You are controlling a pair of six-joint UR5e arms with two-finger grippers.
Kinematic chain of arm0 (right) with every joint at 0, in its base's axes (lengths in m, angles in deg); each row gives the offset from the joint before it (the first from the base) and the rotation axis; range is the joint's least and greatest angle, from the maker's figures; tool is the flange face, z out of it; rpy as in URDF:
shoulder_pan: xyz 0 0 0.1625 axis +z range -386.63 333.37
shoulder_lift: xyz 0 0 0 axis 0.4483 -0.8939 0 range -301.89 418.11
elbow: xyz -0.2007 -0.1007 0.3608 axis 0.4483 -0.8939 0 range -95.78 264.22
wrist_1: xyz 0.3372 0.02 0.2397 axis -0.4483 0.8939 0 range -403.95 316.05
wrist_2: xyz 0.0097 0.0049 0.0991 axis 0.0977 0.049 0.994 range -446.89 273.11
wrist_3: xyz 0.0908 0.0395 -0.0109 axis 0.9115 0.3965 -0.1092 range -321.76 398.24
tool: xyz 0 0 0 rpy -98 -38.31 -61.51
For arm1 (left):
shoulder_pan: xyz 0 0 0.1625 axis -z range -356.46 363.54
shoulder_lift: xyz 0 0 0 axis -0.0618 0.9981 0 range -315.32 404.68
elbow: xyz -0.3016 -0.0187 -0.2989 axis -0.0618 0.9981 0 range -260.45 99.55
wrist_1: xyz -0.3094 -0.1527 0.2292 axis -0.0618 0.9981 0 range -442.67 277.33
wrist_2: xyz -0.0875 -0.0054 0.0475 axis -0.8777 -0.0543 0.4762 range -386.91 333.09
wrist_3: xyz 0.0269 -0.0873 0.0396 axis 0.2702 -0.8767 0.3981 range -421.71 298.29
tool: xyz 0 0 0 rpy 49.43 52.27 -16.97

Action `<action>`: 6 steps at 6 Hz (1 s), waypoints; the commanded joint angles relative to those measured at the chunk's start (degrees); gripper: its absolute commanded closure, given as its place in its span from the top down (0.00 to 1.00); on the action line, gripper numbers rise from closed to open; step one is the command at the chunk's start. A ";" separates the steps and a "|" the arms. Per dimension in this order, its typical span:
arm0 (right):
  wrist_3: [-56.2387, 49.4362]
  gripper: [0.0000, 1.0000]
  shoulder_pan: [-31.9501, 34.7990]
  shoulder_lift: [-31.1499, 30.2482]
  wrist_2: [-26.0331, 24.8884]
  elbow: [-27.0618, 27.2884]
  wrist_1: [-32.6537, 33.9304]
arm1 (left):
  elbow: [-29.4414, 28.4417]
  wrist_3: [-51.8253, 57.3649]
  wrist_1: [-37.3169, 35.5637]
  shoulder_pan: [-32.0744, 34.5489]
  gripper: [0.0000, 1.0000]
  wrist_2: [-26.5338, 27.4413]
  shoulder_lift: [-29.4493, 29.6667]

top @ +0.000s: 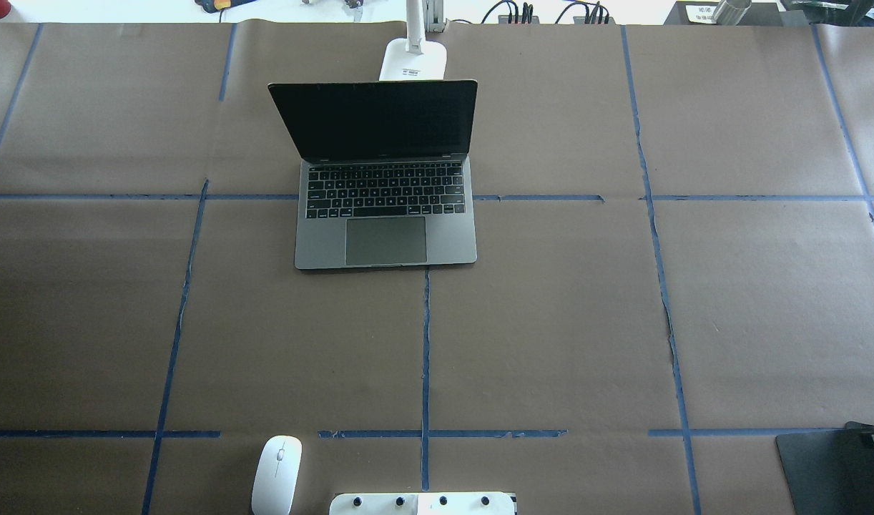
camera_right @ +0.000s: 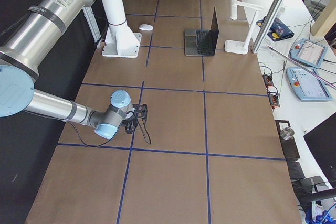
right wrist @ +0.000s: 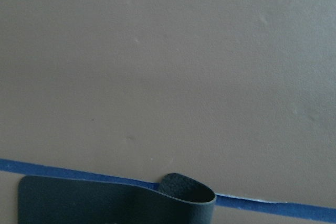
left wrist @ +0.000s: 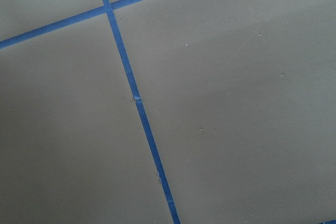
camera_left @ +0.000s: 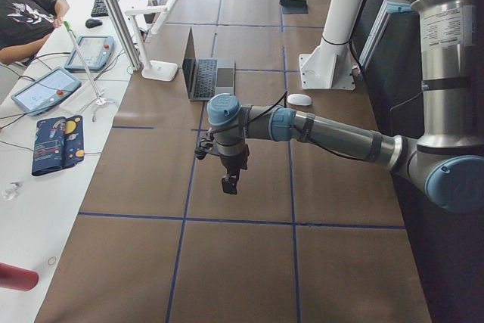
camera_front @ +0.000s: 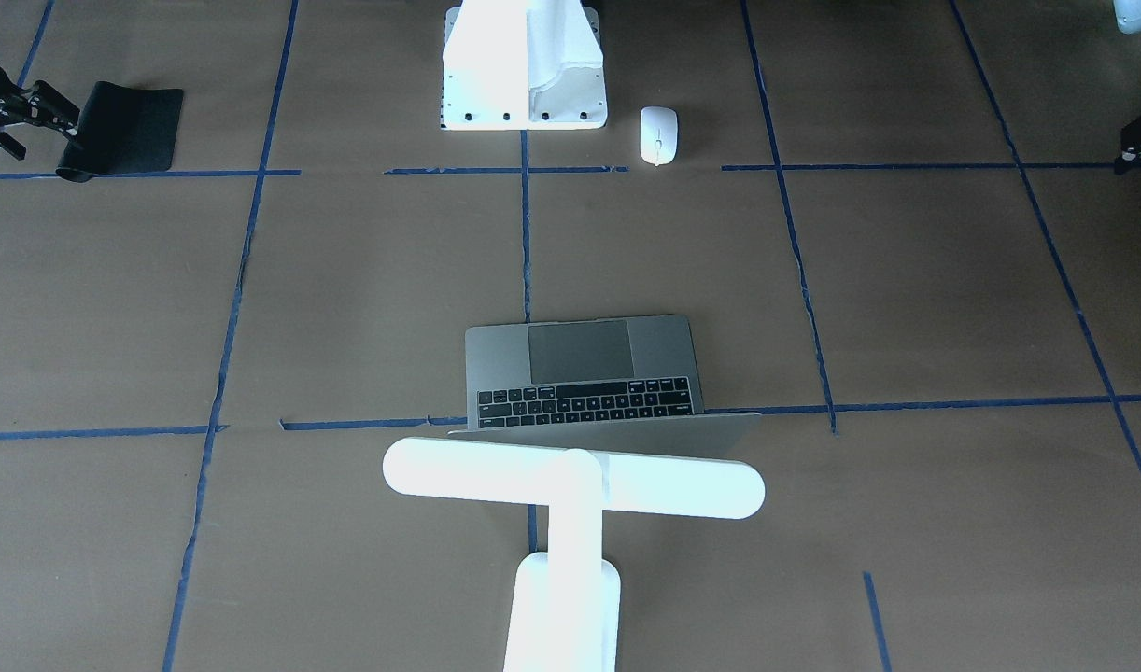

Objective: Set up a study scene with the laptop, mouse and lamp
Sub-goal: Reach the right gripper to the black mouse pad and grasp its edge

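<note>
The grey laptop (camera_front: pixel 580 369) stands open mid-table, its dark screen facing the robot (top: pixel 372 118). The white T-shaped lamp (camera_front: pixel 570 490) stands right behind the laptop. The white mouse (camera_front: pixel 658 135) lies beside the robot's base on its left side, and shows in the overhead view (top: pixel 277 476). My right gripper (camera_front: pixel 43 140) looks open at the edge of a black mat (camera_front: pixel 127 126), whose near corner is curled up (right wrist: pixel 186 190). My left gripper (camera_left: pixel 229 181) hangs above bare table, far from all three; I cannot tell whether it is open or shut.
The white pedestal (camera_front: pixel 524 65) of the robot's base stands at the table's robot-side edge. Blue tape lines (left wrist: pixel 131 93) cross the brown table cover. A side bench with tablets (camera_left: pixel 45 88) and a seated person runs along the far side.
</note>
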 commanded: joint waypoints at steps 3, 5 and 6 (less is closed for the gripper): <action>0.54 0.16 -2.83 0.54 0.51 -1.40 -2.65 | 0.46 -0.01 0.00 0.00 1.00 0.00 -0.05; 0.54 0.00 -2.74 -0.44 0.96 -1.40 -4.52 | 0.46 -0.01 0.00 0.00 1.00 0.00 -0.05; 0.63 0.00 -2.40 -1.31 1.04 -1.66 -7.57 | 0.46 -0.01 0.00 0.00 1.00 0.00 -0.05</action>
